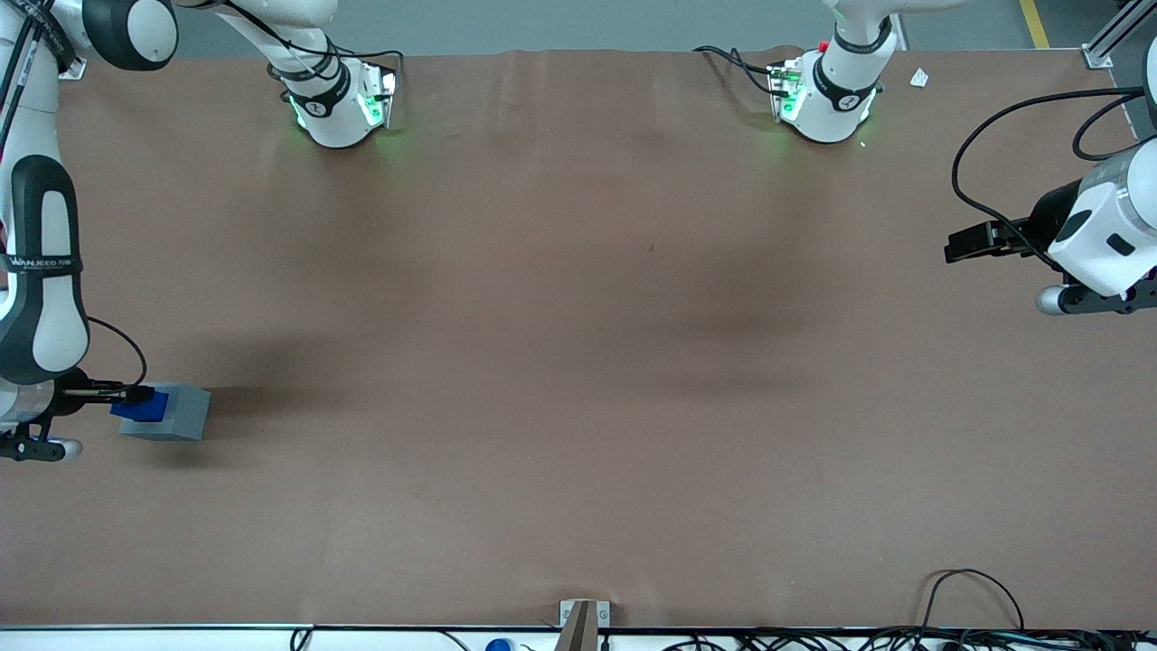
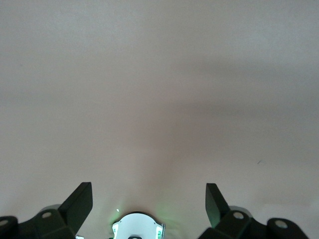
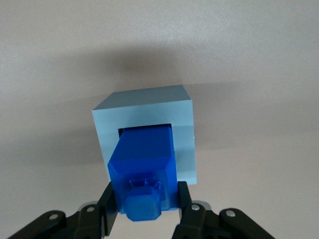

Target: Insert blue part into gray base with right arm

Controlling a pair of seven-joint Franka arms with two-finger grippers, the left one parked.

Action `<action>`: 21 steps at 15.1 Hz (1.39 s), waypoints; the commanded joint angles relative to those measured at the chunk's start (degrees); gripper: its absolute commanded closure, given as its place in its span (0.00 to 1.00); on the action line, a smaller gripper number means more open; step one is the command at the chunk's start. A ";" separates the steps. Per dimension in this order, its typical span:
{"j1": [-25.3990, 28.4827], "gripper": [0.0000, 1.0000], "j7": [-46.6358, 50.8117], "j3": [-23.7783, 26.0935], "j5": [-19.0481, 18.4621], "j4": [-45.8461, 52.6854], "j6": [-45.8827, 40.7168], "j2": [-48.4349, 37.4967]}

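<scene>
Blue part is gripped by the right arm's pincer and is partly entered into the recess of the gray base. Both are found on the brown table at the working arm's end.

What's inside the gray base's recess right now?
The blue part, gripped by the hand, sits partly in the gray base. Its inserted end and the recess floor are covered.

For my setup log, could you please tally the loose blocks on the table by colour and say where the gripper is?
Blue: 1, the blue part, held by the gripper at the recess of the gray base.
Gray: 1, the gray base.
Total: 2
</scene>
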 commanded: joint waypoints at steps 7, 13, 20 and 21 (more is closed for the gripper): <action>2.02 0.00 -0.72 1.04 0.74 1.40 -0.96 -2.12; 3.60 0.00 -0.46 6.40 0.92 1.49 -8.50 -15.03; 10.63 0.00 11.93 7.20 -0.04 -1.66 -15.36 -29.54; 10.90 0.00 12.45 7.11 -0.04 -3.24 -15.28 -31.56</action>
